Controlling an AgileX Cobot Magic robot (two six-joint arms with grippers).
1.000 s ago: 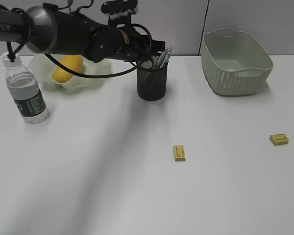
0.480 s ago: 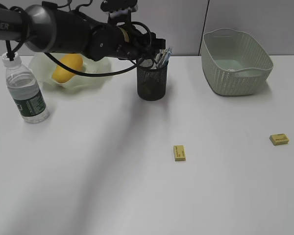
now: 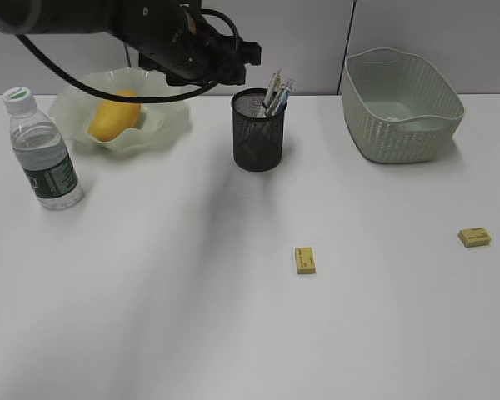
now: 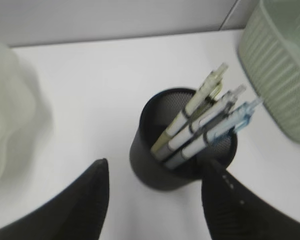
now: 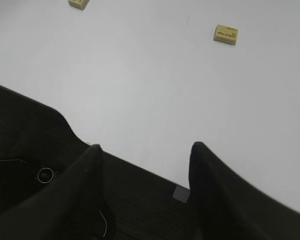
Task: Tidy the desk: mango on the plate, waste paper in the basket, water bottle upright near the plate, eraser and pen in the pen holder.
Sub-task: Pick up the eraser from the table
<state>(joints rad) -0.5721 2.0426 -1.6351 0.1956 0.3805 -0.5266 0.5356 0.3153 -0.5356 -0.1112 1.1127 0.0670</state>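
A: White desk (image 3: 150, 317) carries everything. The basket (image 3: 402, 108) sits at its back right corner; no waste paper can be made out in or outside it. The plate (image 3: 171, 125) at back left holds the mango (image 3: 114, 117), so that step reads as done. The water bottle (image 3: 43, 154) stands upright near the left edge, just in front of the plate.

B: The pen holder (image 3: 257, 133)?

A: Back centre, pens (image 4: 200, 130) leaning in it toward the basket side. Two yellow erasers lie loose: one (image 3: 305, 260) mid-desk, one (image 3: 474, 237) near the right edge. Those look like the remaining work.

B: Effectors?

A: The left gripper (image 4: 155, 200) hangs above the holder, jaws spread and empty. The right gripper (image 5: 142, 165) is raised at the front edge, jaws apart, nothing between them.

B: Change against the earlier frame?

A: A second ago the left arm was lower, right at the holder's rim. It has since lifted clear and the pens stand free, consistent with a release.
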